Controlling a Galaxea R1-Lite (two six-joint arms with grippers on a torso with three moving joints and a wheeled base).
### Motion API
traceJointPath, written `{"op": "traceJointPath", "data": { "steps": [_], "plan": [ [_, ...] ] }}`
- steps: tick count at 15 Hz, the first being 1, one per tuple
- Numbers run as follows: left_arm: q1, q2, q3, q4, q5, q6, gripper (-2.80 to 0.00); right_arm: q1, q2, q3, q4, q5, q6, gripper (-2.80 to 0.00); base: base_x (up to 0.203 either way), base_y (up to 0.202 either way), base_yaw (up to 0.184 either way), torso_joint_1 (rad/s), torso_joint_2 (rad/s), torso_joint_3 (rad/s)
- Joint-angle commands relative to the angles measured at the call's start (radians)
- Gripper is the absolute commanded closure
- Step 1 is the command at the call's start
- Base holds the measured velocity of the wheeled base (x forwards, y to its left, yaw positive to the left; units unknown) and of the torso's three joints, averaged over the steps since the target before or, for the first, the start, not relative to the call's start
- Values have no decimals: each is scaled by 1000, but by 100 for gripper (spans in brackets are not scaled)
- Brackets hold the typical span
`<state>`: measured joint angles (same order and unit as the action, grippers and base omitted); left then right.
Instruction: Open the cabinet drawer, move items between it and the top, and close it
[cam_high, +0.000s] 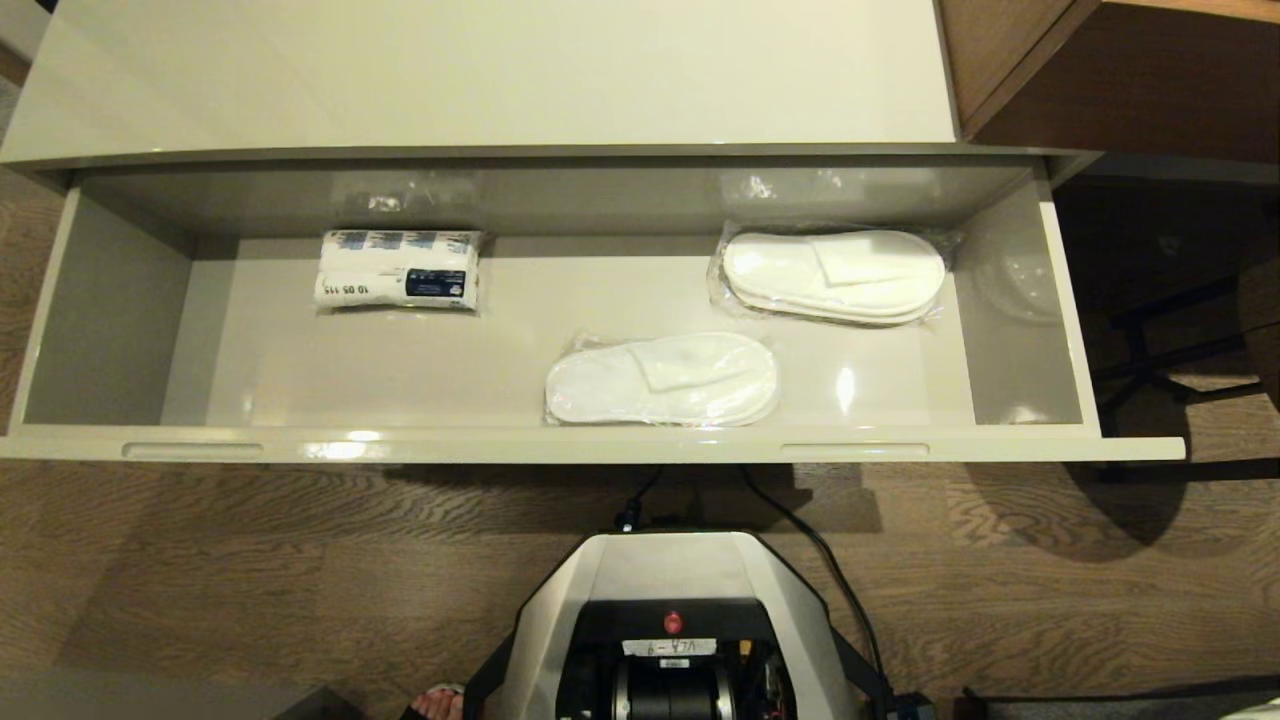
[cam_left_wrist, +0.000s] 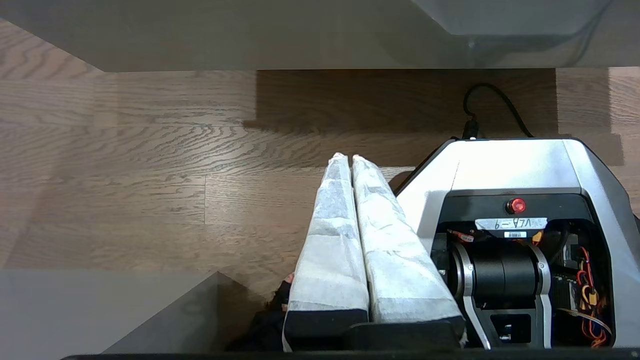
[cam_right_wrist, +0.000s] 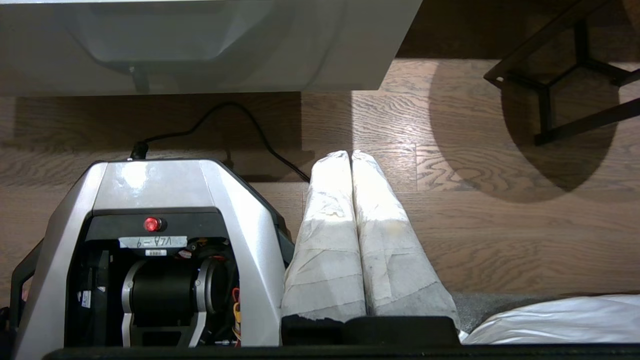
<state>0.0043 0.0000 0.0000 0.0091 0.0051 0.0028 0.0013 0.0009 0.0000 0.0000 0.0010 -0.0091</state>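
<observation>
Closest to the camera is the robot's own base (cam_high: 672, 610), parked on the wood floor (cam_high: 250, 560) right in front of the pulled-out cabinet drawer (cam_high: 620, 445).

Going left to right inside it: a wrapped white paper roll (cam_high: 398, 270) toward the back, a bagged slipper pair (cam_high: 662, 379) near the front lip, then a second slipper pair (cam_high: 834, 275) further back on the right. The top (cam_high: 480, 75) sits bare behind them.

All of it is well ahead of the fingers. The left gripper (cam_left_wrist: 348, 159) and right gripper (cam_right_wrist: 350, 154) both hang beside the base, fingers pressed together on nothing.

My guess is everything's light and squashy, and the plastic is slick. I'd pinch the slippers across the middle band and the roll across its width.
</observation>
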Motion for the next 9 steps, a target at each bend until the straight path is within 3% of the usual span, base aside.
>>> {"op": "traceJointPath", "data": {
  "steps": [1, 9],
  "plan": [
    [0, 0, 0, 0, 1, 0, 0, -1, 1, 2, -2, 1, 0, 0, 0, 0, 0, 0, 0, 0],
    [0, 0, 0, 0, 0, 0, 0, -1, 1, 2, -1, 1, 0, 0, 0, 0, 0, 0, 0, 0]
  ]
}}
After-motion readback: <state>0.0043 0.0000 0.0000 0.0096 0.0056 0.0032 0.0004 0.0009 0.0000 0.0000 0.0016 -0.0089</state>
